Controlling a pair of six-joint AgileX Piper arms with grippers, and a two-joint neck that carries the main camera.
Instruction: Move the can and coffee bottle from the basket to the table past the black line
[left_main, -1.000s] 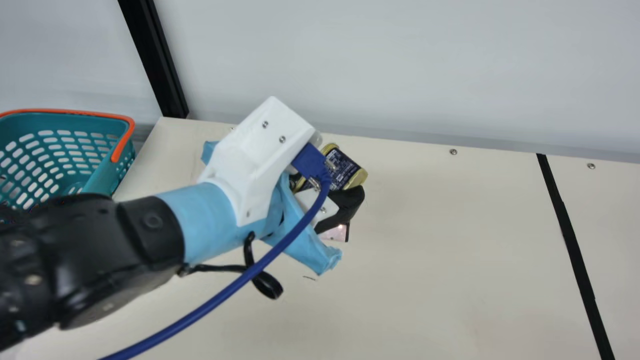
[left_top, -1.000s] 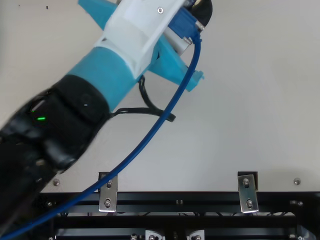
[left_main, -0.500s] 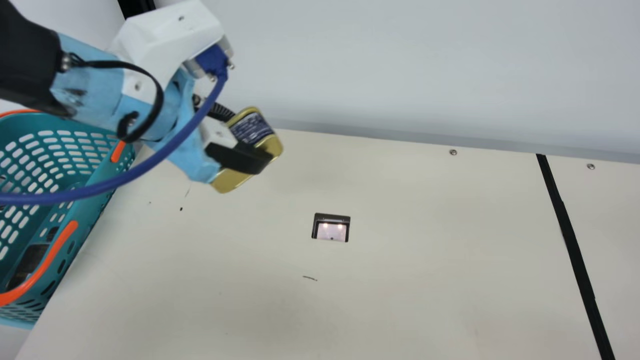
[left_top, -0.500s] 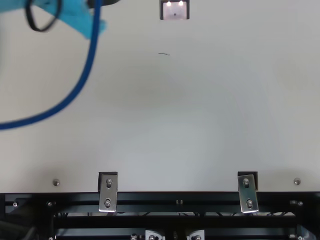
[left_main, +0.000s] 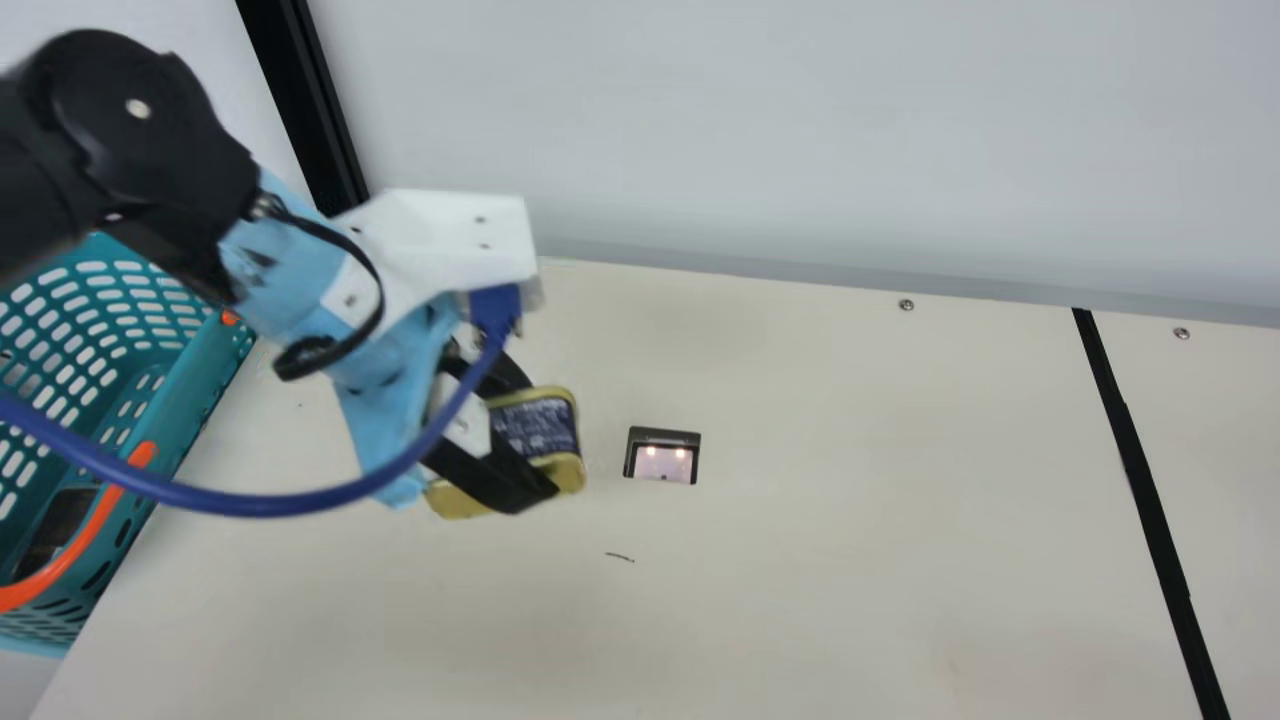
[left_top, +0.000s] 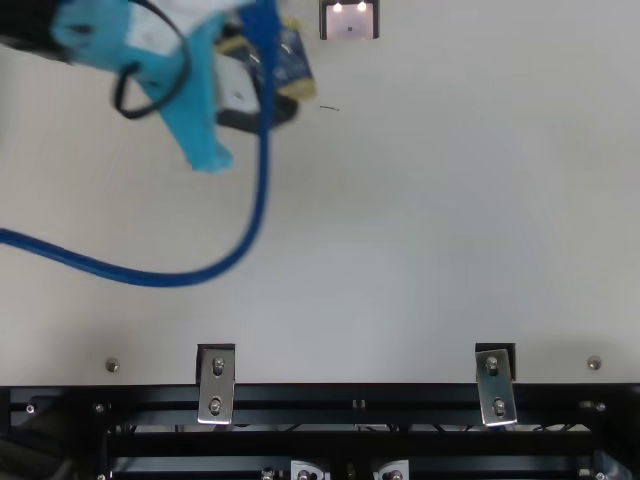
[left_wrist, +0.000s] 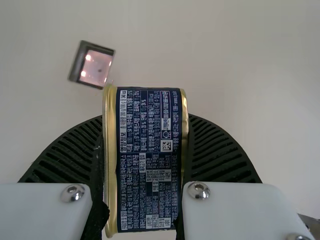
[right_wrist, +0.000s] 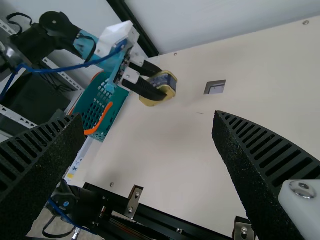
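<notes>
your l jaws are closed on the can (left_main: 540, 428), out of bskt (left_main: 190, 385), short of line (left_main: 1140, 470); r jaws wide open, empty. can drop-off + prob btl left.

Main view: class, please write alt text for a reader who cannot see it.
The left pincer grips a dark blue and gold can over a cream table. A teal basket with orange trim is at left; a black line crosses the table at far right.

Basket (left_main: 185, 400) L of tbl (left_main: 850, 500), line (left_main: 1140, 475) on R
</notes>
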